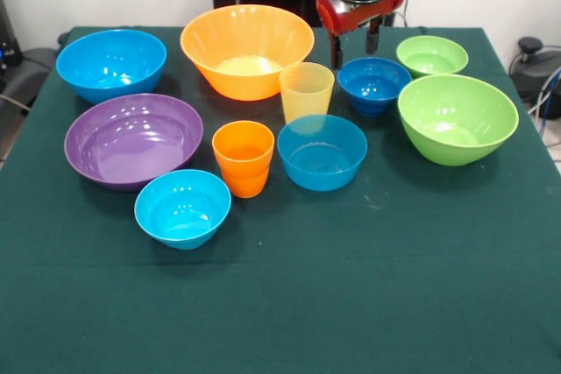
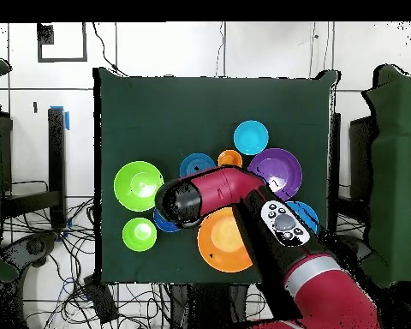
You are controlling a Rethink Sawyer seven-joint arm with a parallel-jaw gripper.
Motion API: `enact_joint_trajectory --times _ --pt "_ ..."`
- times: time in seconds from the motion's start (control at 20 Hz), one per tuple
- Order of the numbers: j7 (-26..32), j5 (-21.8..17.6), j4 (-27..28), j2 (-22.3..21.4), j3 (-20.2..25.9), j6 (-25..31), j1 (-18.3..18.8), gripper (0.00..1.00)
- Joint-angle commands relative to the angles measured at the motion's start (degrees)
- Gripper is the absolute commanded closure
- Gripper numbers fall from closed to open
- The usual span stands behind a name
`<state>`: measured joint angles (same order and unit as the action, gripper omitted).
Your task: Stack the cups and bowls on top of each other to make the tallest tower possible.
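Note:
All cups and bowls stand apart on the green table (image 1: 412, 286). The far row holds a large blue bowl (image 1: 110, 63), a large orange bowl (image 1: 247, 50), a dark blue small bowl (image 1: 374, 85) and a small lime green bowl (image 1: 431, 56). Nearer are the purple bowl (image 1: 133, 139), orange cup (image 1: 244, 158), pale yellow cup (image 1: 307, 91), two light blue bowls (image 1: 322, 151) (image 1: 182, 208) and the large lime green bowl (image 1: 458, 117). My gripper (image 1: 354, 48) hangs open and empty above the dark blue bowl. In the overhead view the arm (image 2: 217, 193) hides it.
Cables and dark equipment lie beyond the table's side edges. In the overhead view the arm crosses over the large orange bowl (image 2: 219, 246) and partly covers the dark blue bowl (image 2: 164, 224). Bare green cloth fills the near half of the front view.

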<state>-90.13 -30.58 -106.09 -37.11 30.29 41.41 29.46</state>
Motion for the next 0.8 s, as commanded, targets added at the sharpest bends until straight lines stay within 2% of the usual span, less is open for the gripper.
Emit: enact_joint_trajectory --times 0.05,0.55,0.8 --pt "9.90 -4.52 3.68 2.00 2.92 1.17 1.22 0.00" --pt "10.79 -4.11 4.64 3.64 3.67 3.30 2.34 0.00" --pt "10.65 -5.30 5.70 4.69 3.72 2.50 2.18 0.00"
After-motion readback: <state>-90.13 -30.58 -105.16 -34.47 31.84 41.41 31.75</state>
